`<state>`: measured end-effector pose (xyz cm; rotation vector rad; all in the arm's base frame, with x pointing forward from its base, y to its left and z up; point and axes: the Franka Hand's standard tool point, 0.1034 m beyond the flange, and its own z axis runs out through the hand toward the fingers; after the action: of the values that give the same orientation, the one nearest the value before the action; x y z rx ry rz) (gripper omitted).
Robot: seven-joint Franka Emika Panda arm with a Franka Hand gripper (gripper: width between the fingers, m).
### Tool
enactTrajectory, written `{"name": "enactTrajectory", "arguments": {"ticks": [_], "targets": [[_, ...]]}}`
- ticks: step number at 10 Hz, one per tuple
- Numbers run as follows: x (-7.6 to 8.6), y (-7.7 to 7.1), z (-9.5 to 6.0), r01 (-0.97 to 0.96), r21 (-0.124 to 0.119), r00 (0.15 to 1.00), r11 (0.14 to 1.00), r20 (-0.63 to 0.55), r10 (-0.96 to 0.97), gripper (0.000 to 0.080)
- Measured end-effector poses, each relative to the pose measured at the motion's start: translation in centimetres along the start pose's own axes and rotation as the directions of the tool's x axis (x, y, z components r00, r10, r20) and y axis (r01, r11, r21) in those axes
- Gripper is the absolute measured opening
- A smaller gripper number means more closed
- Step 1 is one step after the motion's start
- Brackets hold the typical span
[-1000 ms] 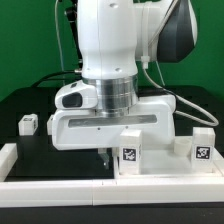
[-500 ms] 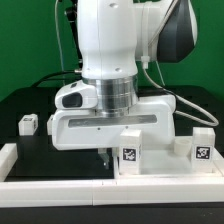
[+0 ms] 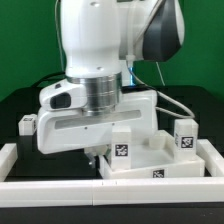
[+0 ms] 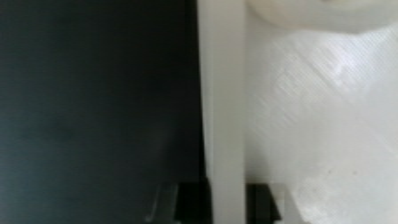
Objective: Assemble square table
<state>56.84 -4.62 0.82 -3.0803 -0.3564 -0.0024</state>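
Whereas a moment ago it sat further toward the exterior view's right, the square table [image 3: 160, 160] has slid to that view's left across the bench [image 3: 12, 115] with the arm [image 3: 95, 50], so it is probably being repositioned for the next leg [image 3: 27, 124]. The wrist view shows the end effector [image 4: 222, 198] closed on the slab's thin edge.

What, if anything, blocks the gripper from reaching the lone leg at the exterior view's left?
Probably nothing: the leg stands apart, with nothing over it. But the gripper seems shut on the slab at its edge, so it must let go first.
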Motion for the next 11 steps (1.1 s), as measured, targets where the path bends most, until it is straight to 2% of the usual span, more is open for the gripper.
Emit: {"name": "enactTrajectory", "arguments": {"ticks": [2, 5, 7, 8, 10, 11], "targets": [[-0.1, 1.2, 0.1, 0.272, -0.010, 0.962, 0.962, 0.009, -0.272, 0.0055], [-0.2, 1.7, 0.1, 0.462, -0.021, 0.887, 0.887, 0.029, -0.462, 0.0055], [1.3, 0.6, -0.5, 0.712, -0.042, 0.702, 0.701, 0.049, -0.710, 0.0055], [1.3, 0.8, -0.6, 0.747, -0.055, 0.665, 0.663, 0.048, -0.745, 0.0055], [1.1, 1.4, -0.5, 0.826, -0.051, 0.564, 0.561, 0.075, -0.823, 0.0055], [1.1, 1.4, -0.5, 0.836, -0.050, 0.548, 0.546, 0.081, -0.832, 0.0055]]}}
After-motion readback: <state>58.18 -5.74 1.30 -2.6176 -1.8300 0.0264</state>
